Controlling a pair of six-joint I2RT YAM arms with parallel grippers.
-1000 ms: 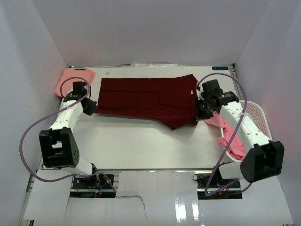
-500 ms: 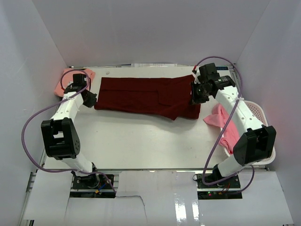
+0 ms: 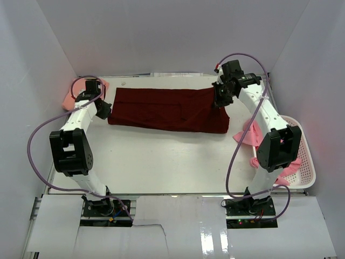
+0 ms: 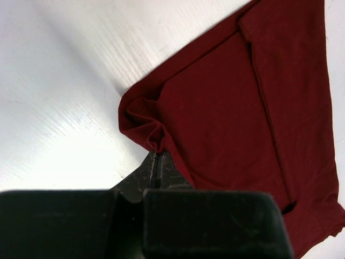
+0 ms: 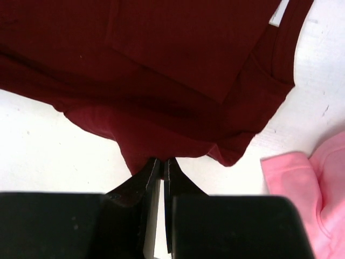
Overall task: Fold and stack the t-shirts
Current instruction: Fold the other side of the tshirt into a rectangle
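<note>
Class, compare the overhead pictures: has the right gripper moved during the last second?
Yes. The right gripper, shut on the maroon shirt, has moved toward the table's far edge.

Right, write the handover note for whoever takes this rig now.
Left tool: shut, pinching the maroon shirt at its left end.
Right tool: shut, pinching its right end.
Maroon shirt: a long band across the far side of the table.
Pink shirts: one at the far left corner; more crumpled on the right, spilling from the basket.
Under way: maroon being folded lengthwise.
Left: fold it shorter, then fold the pink ones and stack.
</note>
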